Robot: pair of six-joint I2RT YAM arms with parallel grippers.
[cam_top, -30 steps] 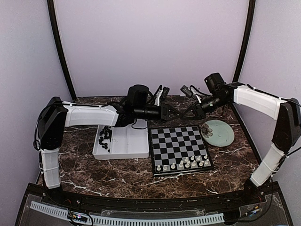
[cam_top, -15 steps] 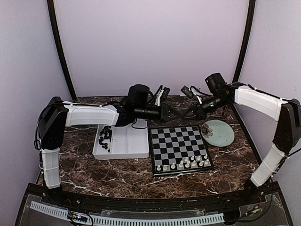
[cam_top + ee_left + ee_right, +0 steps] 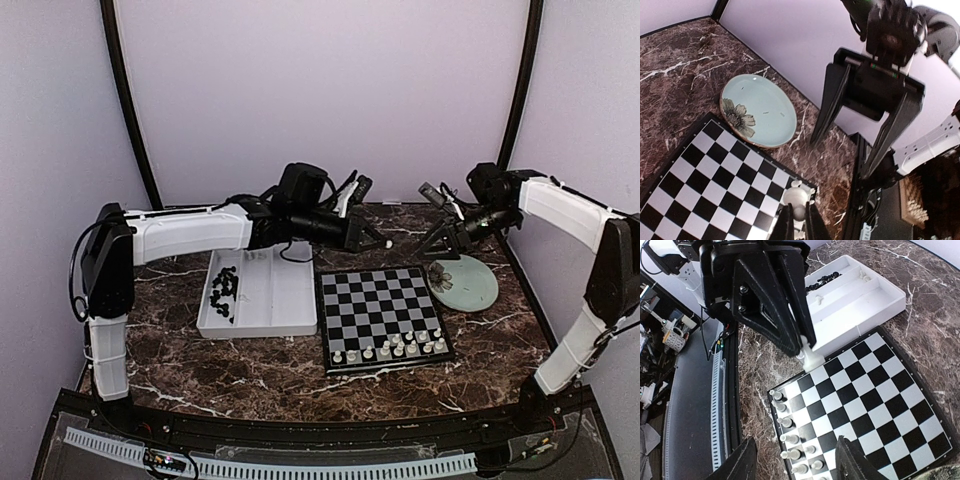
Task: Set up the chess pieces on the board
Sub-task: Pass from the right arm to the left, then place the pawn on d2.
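Under the left claw's (image 3: 805, 346) pinched tips dangles a barely-gripped white piece (image 3: 811, 359); it may slip free. The right claw (image 3: 841, 158) gapes empty.

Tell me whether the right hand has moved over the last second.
Yes. The right hand has pulled rightward, away from the far edge of the board, to above the left edge of the green plate.

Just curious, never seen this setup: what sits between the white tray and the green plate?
The chessboard, with white pieces along its near edge, seen in the top view.
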